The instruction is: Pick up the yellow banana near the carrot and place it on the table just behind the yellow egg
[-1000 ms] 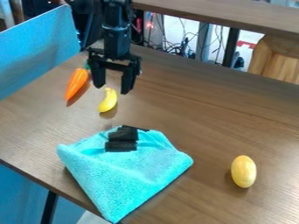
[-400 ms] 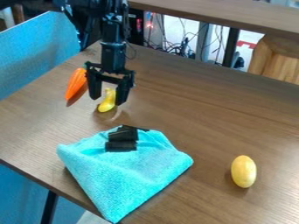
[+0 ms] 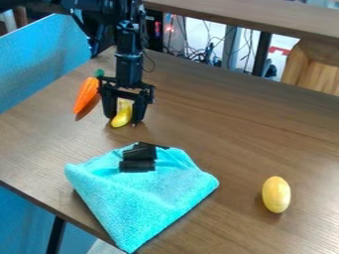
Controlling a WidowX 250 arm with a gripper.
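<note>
Right, the black gripper (image 3: 124,120) is low over the brown table (image 3: 232,129), fingers moderately parted on either side of the yellow banana (image 3: 122,116), and whether either one touches it I cannot tell! So the approach looks done, but a firm grip isn't made yet, and the banana, seemingly resting on the tabletop, isn't lifted. Beside it lies the orange carrot (image 3: 86,94), with the turquoise cloth (image 3: 145,203) nearer the camera, black pieces (image 3: 138,159) on top.
</note>
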